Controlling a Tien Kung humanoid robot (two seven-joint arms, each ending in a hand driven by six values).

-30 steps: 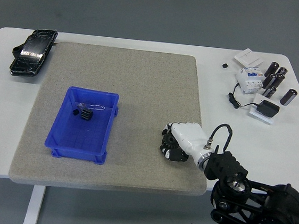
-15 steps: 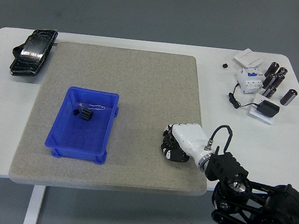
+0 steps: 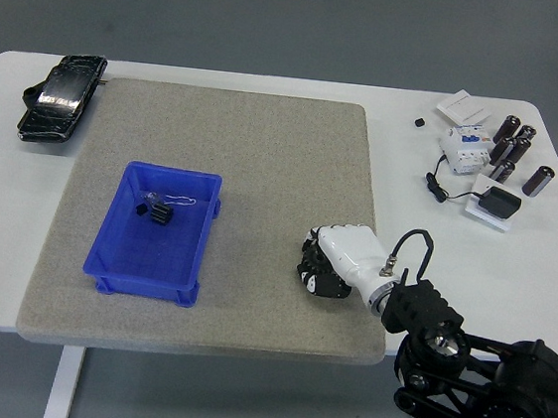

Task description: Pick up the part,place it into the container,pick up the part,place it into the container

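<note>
Right hand (image 3: 336, 263) is curled around a dark part, just over the grey mat (image 3: 264, 158); no readable writing.

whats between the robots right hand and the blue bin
Only bare grey mat separates the right hand from the blue bin in the head view; nothing lies on that stretch.

Place: robotics lab or test workshop
Floor: plain grey
Bench: white table (image 3: 272, 85) under a grey felt mat (image 3: 263, 167)
Parts: dark capacitors (image 3: 513, 152), a white circuit breaker (image 3: 465, 146), a black adapter (image 3: 501, 203), a blue bin (image 3: 104, 256)
</note>
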